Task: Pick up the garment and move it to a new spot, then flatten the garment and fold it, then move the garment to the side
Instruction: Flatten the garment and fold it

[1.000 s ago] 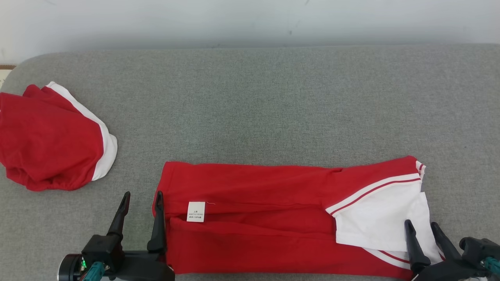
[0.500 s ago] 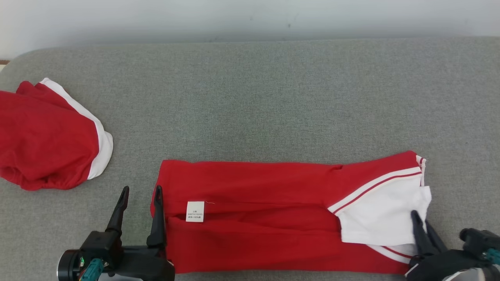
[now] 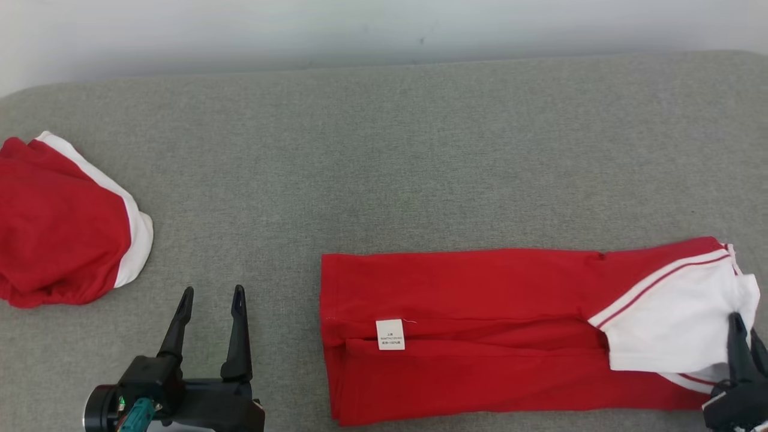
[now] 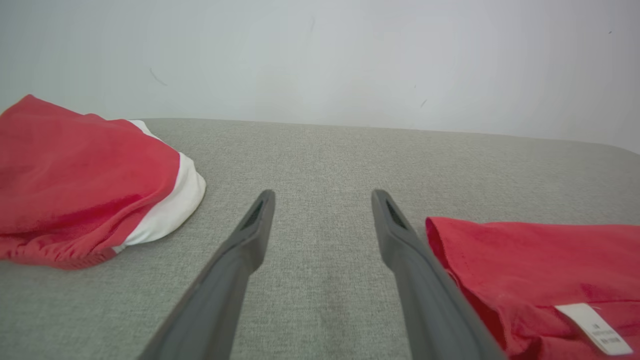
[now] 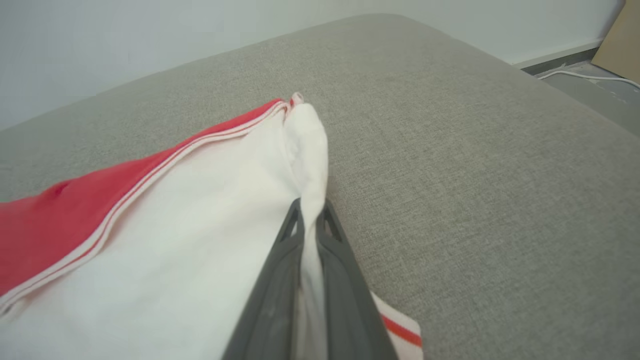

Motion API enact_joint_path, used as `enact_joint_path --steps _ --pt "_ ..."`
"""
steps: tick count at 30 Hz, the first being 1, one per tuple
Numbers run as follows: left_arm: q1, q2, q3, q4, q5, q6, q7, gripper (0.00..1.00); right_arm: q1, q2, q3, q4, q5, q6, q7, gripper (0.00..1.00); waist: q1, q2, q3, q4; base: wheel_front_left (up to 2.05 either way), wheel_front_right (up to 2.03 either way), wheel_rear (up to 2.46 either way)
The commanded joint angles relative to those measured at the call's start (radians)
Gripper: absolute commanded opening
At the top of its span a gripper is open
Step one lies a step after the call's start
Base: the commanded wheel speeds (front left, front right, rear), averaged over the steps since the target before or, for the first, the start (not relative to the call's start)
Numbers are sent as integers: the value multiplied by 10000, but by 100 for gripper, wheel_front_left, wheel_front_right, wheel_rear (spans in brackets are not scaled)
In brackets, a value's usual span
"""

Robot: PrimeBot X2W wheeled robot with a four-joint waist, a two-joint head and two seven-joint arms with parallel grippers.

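Right wrist view: garment [image 5: 165, 230] edge inside clamped right jaws; left jaws spread, empty.

A plain indoor room is shown, more like a bare test space than a furnished home, though this cannot be settled. A broad grey upholstered surface [image 3: 384, 150] with rounded corners is set against an unadorned white wall [image 3: 384, 24]. Beyond its end, a grey floor [image 5: 595, 97], a loose white cable [image 5: 575, 73] and a brown board [image 5: 625, 45] are seen.
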Motion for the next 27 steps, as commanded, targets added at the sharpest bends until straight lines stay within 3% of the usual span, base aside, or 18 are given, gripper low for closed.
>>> enact_joint_path --steps 1,6,13,16,22,27 --pt "146 60 29 33 94 -19 -78 100 31 -19 58 -285 -136 -15 -58 0 -1 -1 -69 -134 0 0 0" --pt "188 60 32 74 82 -69 -78 100 226 136 656 -1929 -545 -14 375 0 -1 -1 -223 -338 0 0 0" --pt "155 47 -71 80 54 -103 -77 100 917 723 1477 -5462 -1271 -14 2085 0 -1 -1 -324 -437 0 0 0" --pt "68 28 -101 71 34 -134 -76 100 1061 960 1969 -6364 -1390 -14 2543 0 -1 -1 -270 -387 0 0 0" --pt "-45 -13 -131 99 -1 -150 -76 100 798 1304 3245 -7118 -1325 -14 3011 0 -1 -1 -159 -281 0 0 0" --pt "-182 -115 -211 117 -3 -171 -76 100 269 1485 4683 -6840 -1136 -14 3063 0 -1 -1 -6 -46 0 0 0"
